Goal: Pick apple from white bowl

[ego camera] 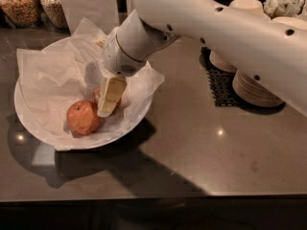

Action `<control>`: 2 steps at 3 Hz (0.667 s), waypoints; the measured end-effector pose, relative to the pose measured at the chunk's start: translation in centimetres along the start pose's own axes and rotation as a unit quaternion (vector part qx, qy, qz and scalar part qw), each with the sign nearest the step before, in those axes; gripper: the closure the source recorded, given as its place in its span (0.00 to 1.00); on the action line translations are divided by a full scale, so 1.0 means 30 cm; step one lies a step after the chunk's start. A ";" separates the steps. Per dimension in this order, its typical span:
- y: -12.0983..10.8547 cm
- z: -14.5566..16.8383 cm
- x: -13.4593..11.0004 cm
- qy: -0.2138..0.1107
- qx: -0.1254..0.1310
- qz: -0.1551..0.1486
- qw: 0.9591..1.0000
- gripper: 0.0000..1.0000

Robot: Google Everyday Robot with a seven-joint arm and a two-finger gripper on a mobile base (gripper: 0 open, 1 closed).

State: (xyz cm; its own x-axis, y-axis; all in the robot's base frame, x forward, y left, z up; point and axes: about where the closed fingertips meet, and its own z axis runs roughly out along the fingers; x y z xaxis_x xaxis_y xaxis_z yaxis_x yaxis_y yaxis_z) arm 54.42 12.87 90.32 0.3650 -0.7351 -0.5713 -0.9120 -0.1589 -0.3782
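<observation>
The wide white bowl, lined with crumpled white paper, sits on the dark counter at the left. A paler orange-red apple lies in its front part. The deeper red apple lies just behind and to the right of it, mostly hidden by my gripper. My gripper hangs from the big white arm, points down into the bowl and sits right over the red apple, touching or almost touching it.
Stacked beige paper bowls stand on a black mat at the right. Two jars of food stand at the back left, beside a white box. Crumpled white material lies at the back right.
</observation>
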 end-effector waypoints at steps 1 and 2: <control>0.000 0.000 0.000 0.000 0.000 0.000 1.000 0.00; 0.015 0.018 -0.013 -0.009 -0.030 -0.039 0.999 0.00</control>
State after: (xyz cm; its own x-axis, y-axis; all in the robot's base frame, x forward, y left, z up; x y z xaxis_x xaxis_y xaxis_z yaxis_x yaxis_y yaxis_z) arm 53.97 13.44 89.97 0.4375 -0.7076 -0.5549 -0.8902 -0.2539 -0.3782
